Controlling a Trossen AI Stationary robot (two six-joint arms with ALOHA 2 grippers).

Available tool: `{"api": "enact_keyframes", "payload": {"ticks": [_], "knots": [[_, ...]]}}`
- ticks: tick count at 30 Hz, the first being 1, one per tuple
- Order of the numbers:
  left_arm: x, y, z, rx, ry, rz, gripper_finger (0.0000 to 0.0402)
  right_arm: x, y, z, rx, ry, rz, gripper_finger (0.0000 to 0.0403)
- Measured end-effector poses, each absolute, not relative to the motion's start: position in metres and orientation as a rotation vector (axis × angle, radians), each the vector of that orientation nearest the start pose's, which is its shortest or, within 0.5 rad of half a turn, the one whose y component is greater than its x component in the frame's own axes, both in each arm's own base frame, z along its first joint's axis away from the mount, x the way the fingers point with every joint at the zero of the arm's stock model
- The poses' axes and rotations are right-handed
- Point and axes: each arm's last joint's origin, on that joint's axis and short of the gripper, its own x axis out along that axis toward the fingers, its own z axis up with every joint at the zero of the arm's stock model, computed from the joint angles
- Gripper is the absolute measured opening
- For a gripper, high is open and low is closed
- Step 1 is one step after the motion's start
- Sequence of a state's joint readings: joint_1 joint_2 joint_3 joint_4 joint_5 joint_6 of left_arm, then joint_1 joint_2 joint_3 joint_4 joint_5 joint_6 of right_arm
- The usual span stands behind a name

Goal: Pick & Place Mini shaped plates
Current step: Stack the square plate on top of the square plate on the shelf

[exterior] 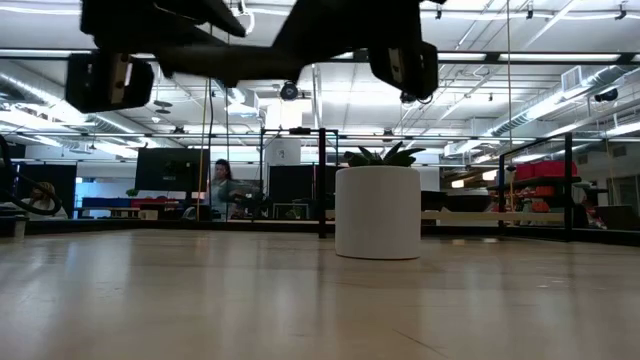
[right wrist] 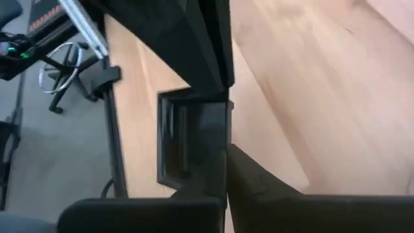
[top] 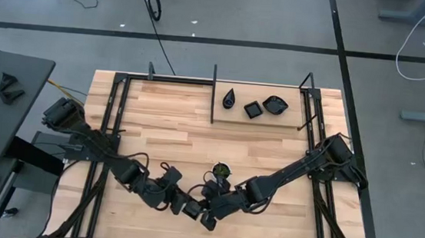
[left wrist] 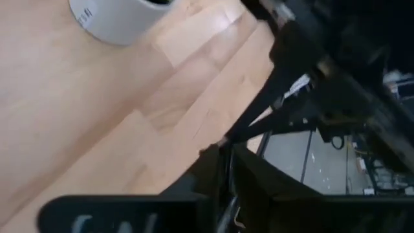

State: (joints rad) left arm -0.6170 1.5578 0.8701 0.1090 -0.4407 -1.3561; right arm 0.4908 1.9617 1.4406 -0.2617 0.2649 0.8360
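Observation:
A glossy black square mini plate (right wrist: pixel 191 139) hangs above the table near its front edge, between my two grippers. My left gripper (top: pixel 191 207) reaches in from the left and my right gripper (top: pixel 206 212) from the right; both are shut on this plate. In the high view the plate shows between the grippers. Three more black mini plates rest flat at the far right: a teardrop (top: pixel 230 99), a square (top: pixel 253 109) and a leaf shape (top: pixel 275 104). My left gripper holds the square plate by one edge (right wrist: pixel 223 94), its fingers (right wrist: pixel 204 52) coming slanting down from the table's left. The plate is clear of the table. My right gripper pinches the opposite edge of the plate (right wrist: pixel 226 162) between its two fingers (right wrist: pixel 259 178), coming slanting down from the table's right. The plate is tilted in the hold, lifted clear of the wood.
A small white cup (top: pixel 221 170) with green inside stands on the table just behind the grippers, also in the low view as the cup (exterior: pixel 377 212). A black frame (top: pixel 214 84) fences the table's far part, with an upright divider left of the three plates.

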Motion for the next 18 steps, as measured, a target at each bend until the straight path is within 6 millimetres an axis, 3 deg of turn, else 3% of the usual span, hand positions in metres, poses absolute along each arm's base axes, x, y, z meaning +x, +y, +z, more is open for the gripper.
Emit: {"api": "enact_keyframes", "payload": {"ticks": [8,13,18], "knots": [[0.276,-0.159,0.219,-1.044,0.486,0.190,0.0156,0.369,0.192,0.210,0.588,0.926,-0.144,0.0002],[0.277,-0.138,0.238,-1.021,0.416,0.195,0.0202,0.344,0.173,0.246,0.560,0.983,-0.193,0.0001],[0.277,-0.118,0.256,-0.961,0.321,0.222,0.0210,0.313,0.124,0.299,0.521,0.980,-0.247,0.0001]]}}
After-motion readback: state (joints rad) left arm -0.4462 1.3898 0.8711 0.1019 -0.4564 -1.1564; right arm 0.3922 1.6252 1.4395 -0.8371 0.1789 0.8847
